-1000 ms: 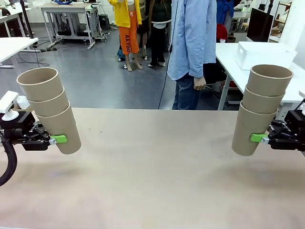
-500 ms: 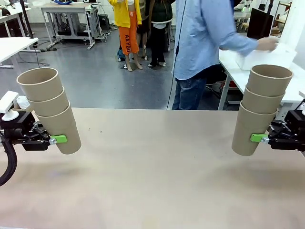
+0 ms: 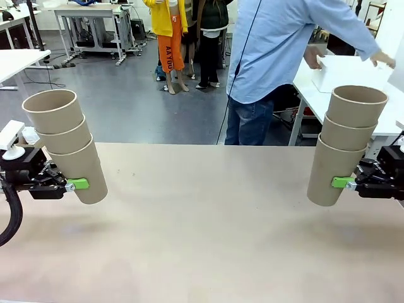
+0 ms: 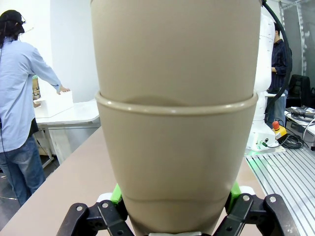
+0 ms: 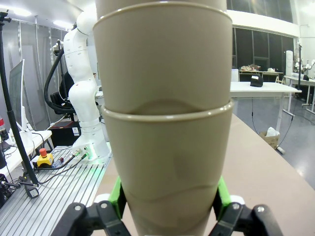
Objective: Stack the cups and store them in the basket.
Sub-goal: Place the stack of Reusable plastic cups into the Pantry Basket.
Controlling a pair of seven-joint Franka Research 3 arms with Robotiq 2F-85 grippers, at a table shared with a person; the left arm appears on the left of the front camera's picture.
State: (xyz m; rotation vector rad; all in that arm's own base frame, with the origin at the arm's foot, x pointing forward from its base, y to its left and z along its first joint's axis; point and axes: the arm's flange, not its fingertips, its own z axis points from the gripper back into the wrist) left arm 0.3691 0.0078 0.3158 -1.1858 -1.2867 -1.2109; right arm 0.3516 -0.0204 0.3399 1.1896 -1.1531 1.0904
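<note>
- My left tool (image 3: 81,184) is clenched on the lowest cup of the left stack (image 3: 65,142), three cups leaning outward at the frame's left edge, above the desk (image 3: 208,227).
- My right tool (image 3: 341,182) grasps the right stack (image 3: 347,142) the same way at the right edge.
- The basket (image 3: 353,71) is at upper right, under the person's (image 3: 271,50) hands.
- Risk: only the bottom cups are pinched, so a quick swing could shake the upper ones loose.

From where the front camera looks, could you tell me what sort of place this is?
Most likely a robotics lab: my two black grippers over a desk, and several white workbenches on a grey floor.
</note>
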